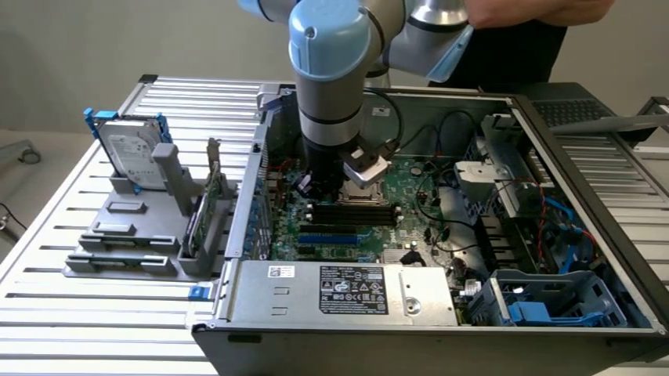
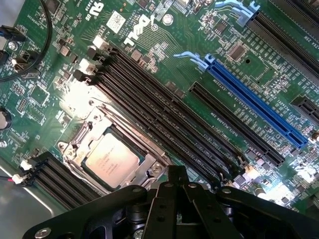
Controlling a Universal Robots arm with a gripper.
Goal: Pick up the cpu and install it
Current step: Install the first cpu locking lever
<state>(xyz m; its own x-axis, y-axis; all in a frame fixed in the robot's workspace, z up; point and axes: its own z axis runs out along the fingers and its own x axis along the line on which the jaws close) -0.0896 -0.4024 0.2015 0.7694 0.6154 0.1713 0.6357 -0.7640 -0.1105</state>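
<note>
The pincer [image 2: 177, 191] is hanging just above the motherboard [image 2: 149, 45] with its jaws together on nothing. The cpu [image 2: 109, 155] is lying flat in its metal-framed socket [image 2: 82, 137], beside the memory slots [image 2: 164, 119]. If the pincer is dropping lower, it risks scraping the chip or bending the frame. The chip is showing a pale, printed silver-grey face

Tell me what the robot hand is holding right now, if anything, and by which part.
Nothing. The hand is shut and empty above the motherboard; the cpu lies in its socket, apart from the fingers.
</note>
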